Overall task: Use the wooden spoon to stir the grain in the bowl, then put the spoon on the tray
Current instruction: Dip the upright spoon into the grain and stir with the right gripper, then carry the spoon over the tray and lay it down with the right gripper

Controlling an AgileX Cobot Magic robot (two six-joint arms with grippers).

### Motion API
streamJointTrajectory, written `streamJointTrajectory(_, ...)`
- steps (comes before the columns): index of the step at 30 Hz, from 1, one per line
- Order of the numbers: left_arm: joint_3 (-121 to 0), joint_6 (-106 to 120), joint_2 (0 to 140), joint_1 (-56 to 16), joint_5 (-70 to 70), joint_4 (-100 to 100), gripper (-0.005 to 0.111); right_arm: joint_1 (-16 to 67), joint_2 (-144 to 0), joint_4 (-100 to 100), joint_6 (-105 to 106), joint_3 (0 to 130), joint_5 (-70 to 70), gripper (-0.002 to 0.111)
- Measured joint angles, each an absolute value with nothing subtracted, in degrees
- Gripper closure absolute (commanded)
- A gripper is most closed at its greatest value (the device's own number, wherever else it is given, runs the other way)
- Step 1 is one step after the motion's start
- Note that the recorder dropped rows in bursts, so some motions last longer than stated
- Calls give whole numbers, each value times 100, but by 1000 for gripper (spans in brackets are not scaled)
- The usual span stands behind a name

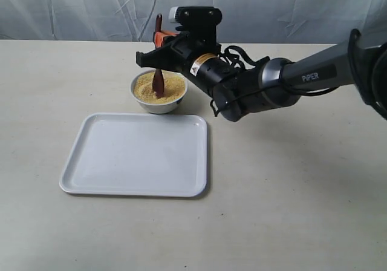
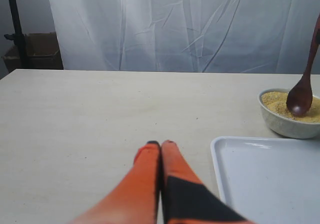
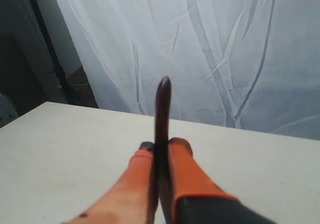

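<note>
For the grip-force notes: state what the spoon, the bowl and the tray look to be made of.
The spoon looks like wood: dark reddish-brown and glossy, as if lacquered, with light glinting on its head. The bowl is probably glazed ceramic, given its thick white wall and smooth sheen. The tray is white, smooth and faintly shiny; it could be plastic, melamine or enamel, and the look leaves that open.

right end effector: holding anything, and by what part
The right end effector grips the wooden spoon by its upper handle; the head is just above the grain.
</note>
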State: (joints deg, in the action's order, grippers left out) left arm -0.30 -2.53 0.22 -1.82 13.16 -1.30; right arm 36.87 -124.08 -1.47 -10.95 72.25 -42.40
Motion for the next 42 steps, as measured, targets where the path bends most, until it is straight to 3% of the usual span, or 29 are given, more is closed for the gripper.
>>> streamJointTrajectory(10,-30,-253,22,-182,1316,-130,107,3676,-12213,-1258,287,7225,-4272,109)
streamJointTrajectory(27,-30,-253,22,-182,1316,-130,107,3676,-12597,-579,-1112,7225,-4293,109)
streamJointTrajectory(42,-30,-253,22,-182,1316,-130,107,3676,-12009,-700,-70,7225,-3938,109)
